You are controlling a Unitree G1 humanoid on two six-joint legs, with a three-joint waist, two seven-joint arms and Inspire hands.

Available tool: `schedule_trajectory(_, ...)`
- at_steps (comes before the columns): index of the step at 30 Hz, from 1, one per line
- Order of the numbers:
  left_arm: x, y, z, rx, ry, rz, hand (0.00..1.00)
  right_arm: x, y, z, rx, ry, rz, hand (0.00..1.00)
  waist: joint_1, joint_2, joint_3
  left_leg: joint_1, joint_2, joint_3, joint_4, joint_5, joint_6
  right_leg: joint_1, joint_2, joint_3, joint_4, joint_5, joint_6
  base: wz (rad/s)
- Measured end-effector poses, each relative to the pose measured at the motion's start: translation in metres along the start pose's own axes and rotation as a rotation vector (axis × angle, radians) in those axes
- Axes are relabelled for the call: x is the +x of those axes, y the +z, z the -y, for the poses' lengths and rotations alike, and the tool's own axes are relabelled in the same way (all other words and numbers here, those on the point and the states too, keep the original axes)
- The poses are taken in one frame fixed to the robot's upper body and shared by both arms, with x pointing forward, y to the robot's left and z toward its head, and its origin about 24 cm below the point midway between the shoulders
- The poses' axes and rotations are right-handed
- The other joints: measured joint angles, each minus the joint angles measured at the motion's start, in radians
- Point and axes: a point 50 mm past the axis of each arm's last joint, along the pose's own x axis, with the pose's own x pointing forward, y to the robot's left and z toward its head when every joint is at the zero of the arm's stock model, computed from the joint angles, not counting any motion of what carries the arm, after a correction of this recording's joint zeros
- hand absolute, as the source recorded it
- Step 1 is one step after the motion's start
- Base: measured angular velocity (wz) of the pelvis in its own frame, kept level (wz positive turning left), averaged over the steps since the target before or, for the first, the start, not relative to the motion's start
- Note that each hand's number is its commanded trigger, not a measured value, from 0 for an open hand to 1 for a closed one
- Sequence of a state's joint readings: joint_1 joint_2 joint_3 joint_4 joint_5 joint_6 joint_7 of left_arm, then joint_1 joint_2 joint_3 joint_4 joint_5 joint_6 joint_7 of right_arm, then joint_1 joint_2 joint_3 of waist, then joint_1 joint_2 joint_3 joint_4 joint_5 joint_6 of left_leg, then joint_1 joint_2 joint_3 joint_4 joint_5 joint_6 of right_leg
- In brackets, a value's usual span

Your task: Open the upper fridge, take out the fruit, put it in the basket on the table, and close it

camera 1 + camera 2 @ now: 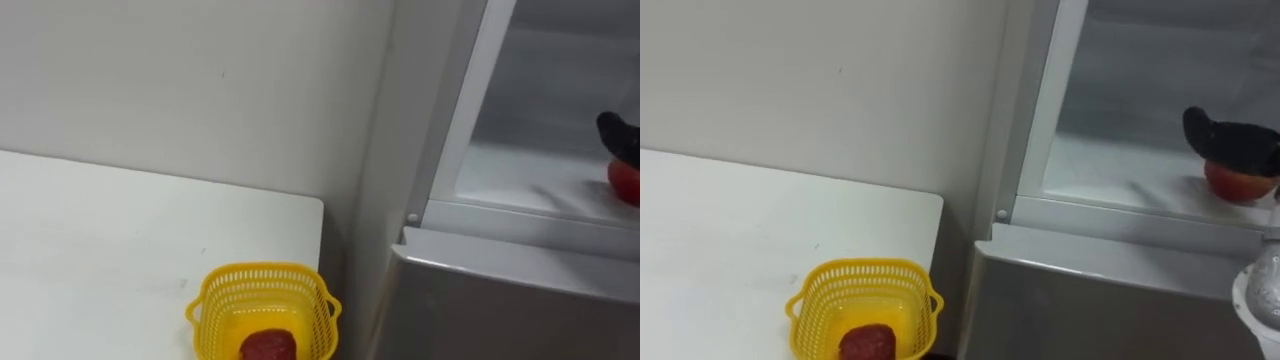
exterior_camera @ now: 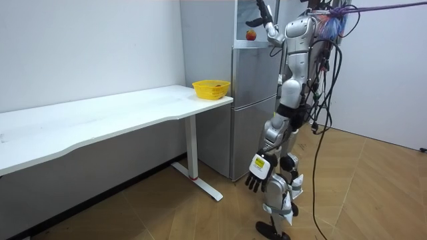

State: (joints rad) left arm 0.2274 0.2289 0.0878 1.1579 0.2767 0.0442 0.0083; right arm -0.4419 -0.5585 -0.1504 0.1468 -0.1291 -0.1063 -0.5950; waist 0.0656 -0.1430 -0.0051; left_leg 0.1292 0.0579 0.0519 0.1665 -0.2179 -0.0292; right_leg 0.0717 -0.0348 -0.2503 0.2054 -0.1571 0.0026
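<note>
A red apple (image 1: 1238, 183) lies on the white shelf (image 1: 1110, 165) of the open upper fridge compartment; in the room view the apple (image 2: 251, 35) shows at the compartment's front. My right hand (image 1: 1232, 138) is raised into the compartment, dark, just above and partly in front of the apple. Seen from the room, the right hand (image 2: 264, 15) has its fingers stretched out, not closed round the fruit. My left hand (image 2: 257, 172) hangs relaxed beside my thigh. I stand facing the fridge.
A yellow basket (image 1: 862, 305) holding a dark red object (image 1: 867, 341) stands on the white table's (image 1: 730, 240) corner nearest the fridge. The grey lower fridge door (image 1: 1110, 300) is closed. A wall lies behind the table.
</note>
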Motion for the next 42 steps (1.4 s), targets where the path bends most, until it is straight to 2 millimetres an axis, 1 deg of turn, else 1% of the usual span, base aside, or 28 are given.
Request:
schedule_trajectory(1,0.0,-0.002,-0.001,0.001,0.002,-0.005,0.0,0.0,0.0,-0.001,0.0,0.011,0.0,0.0,0.001,-0.007,0.0024,0.0,0.0,0.0,0.001,0.0,0.0,0.001,0.0,0.0,0.0,0.0,0.0,0.0)
schedule_trajectory(2,0.0,-0.003,-0.001,0.002,0.003,-0.008,0.0,0.0,0.0,-0.001,-0.001,0.016,-0.001,0.0,0.002,-0.009,0.0032,0.0,0.0,-0.001,0.001,0.0,0.0,0.001,0.0,0.0,0.0,0.0,0.0,0.0)
schedule_trajectory(3,0.0,-0.004,-0.002,0.003,0.005,-0.01,0.0,0.0,-0.001,-0.002,-0.004,0.026,-0.006,0.0,0.003,-0.01,0.0036,-0.001,0.0,-0.001,0.001,0.0,0.0,0.001,0.0,0.0,0.0,0.0,0.0,0.0)
schedule_trajectory(4,-0.001,-0.005,-0.003,0.004,0.007,-0.013,0.0,-0.001,-0.002,-0.003,-0.01,0.036,-0.015,0.0,0.003,-0.013,0.0022,0.001,0.0,-0.001,0.002,0.0,0.0,0.004,0.0,0.0,-0.001,0.0,0.0,0.0)
schedule_trajectory(6,-0.001,-0.007,-0.004,0.005,0.008,-0.018,0.0,-0.001,-0.005,-0.004,-0.015,0.05,-0.026,0.0,0.004,-0.015,0.0031,0.003,0.0,-0.005,0.003,-0.001,0.0,0.01,-0.001,-0.003,-0.002,0.0,0.0,0.06)
schedule_trajectory(8,-0.001,-0.006,-0.004,0.004,0.012,-0.018,0.0,0.0,-0.008,-0.005,-0.015,0.062,-0.042,0.0,0.001,-0.014,0.0037,0.003,-0.001,-0.008,0.003,-0.002,0.0,0.011,-0.001,-0.003,-0.002,0.0,0.0,0.06)
schedule_trajectory(11,-0.001,-0.006,-0.007,0.005,0.021,-0.016,0.0,0.0,-0.019,-0.006,-0.02,0.079,-0.101,0.0,-0.002,-0.01,0.0057,0.0,-0.001,-0.013,0.003,-0.002,-0.001,0.014,0.0,-0.006,-0.003,0.0,0.0,0.05)
schedule_trajectory(14,-0.002,-0.006,-0.009,-0.001,0.027,-0.014,0.0,-0.001,-0.027,-0.006,-0.028,0.094,-0.146,0.0,-0.003,-0.003,0.0092,-0.002,-0.001,-0.013,0.004,-0.002,-0.001,0.011,0.0,-0.003,-0.006,0.0,0.0,0.0)
schedule_trajectory(22,-0.003,-0.009,-0.01,-0.006,0.036,-0.01,0.0,-0.001,-0.029,-0.006,-0.021,0.101,-0.164,0.0,-0.006,0.01,0.0039,-0.001,-0.001,-0.013,0.005,-0.002,-0.001,0.014,0.002,-0.003,-0.014,0.0,0.0,0.0)
schedule_trajectory(27,-0.003,-0.009,-0.01,-0.007,0.036,-0.018,0.0,-0.003,-0.038,-0.007,-0.038,0.125,-0.209,0.0,-0.009,0.007,0.0023,0.001,-0.001,-0.014,0.005,-0.002,-0.001,0.019,0.002,-0.005,-0.017,0.0,0.0,0.0)
schedule_trajectory(31,-0.003,-0.008,-0.01,-0.007,0.036,-0.016,0.0,-0.006,-0.051,-0.008,-0.068,0.164,-0.269,0.0,-0.012,0.009,0.002,0.001,-0.001,-0.014,0.004,-0.002,-0.001,0.017,0.002,-0.003,-0.015,0.0,-0.001,0.0)
schedule_trajectory(36,-0.003,-0.007,-0.01,-0.007,0.032,-0.015,0.0,-0.003,-0.053,-0.005,-0.093,0.189,-0.273,0.0,-0.013,0.017,0.0012,-0.001,-0.001,-0.012,0.001,-0.002,-0.001,0.013,0.002,-0.003,-0.014,0.0,-0.001,0.0)
schedule_trajectory(42,-0.002,-0.005,-0.01,-0.002,0.015,-0.009,0.0,0.0,-0.055,-0.001,-0.116,0.188,-0.276,0.0,-0.012,0.015,0.0008,-0.001,-0.001,-0.01,0.001,-0.002,-0.001,0.013,0.002,-0.001,-0.015,0.0,-0.001,0.0)
